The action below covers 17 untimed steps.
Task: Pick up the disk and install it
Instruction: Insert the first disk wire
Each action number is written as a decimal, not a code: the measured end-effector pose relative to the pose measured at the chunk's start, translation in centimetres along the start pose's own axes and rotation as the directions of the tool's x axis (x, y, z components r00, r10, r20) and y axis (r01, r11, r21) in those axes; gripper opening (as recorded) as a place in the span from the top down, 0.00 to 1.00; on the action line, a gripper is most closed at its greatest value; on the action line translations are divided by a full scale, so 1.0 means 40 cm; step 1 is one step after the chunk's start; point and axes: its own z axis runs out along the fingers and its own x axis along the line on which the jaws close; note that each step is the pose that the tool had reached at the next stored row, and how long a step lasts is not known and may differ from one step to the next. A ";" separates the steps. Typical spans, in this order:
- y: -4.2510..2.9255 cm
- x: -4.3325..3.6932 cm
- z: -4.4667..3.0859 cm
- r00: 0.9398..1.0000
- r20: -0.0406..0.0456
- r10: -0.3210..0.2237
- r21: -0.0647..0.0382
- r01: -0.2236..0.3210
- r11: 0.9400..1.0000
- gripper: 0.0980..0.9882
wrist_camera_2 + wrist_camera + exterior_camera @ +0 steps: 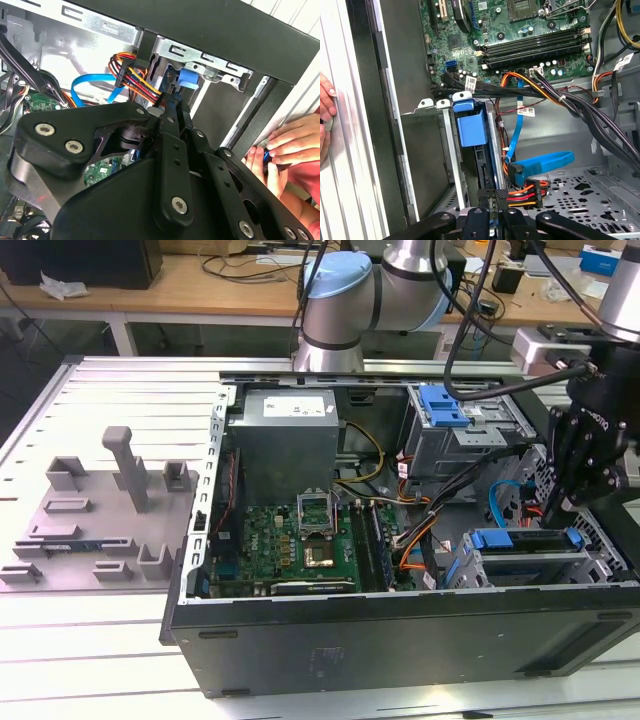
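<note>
Disk (pixel 525 540) sits in the metal cage (pixel 482 578) on the exterior view's right, with the tool (pixel 172 105) close by, pinched nearly shut on something by the coloured wires; a straight, gentle push clear of the wires (pixel 420 535) looks best.

The arm (pixel 340 300) bends over from the far side. At the exterior view's right, its black gripper (pixel 562 502) points downward, wrist above.

Blue-framed disk (pixel 470 131) inside metal cage (pixel 449 165)
</note>
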 end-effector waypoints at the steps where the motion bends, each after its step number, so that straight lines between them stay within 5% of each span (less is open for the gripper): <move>1: 0.000 0.000 0.001 1.000 0.000 0.000 0.000 0.000 1.000 0.92; 17: 0.000 -0.001 0.009 1.000 -0.002 0.000 0.000 0.000 1.000 0.92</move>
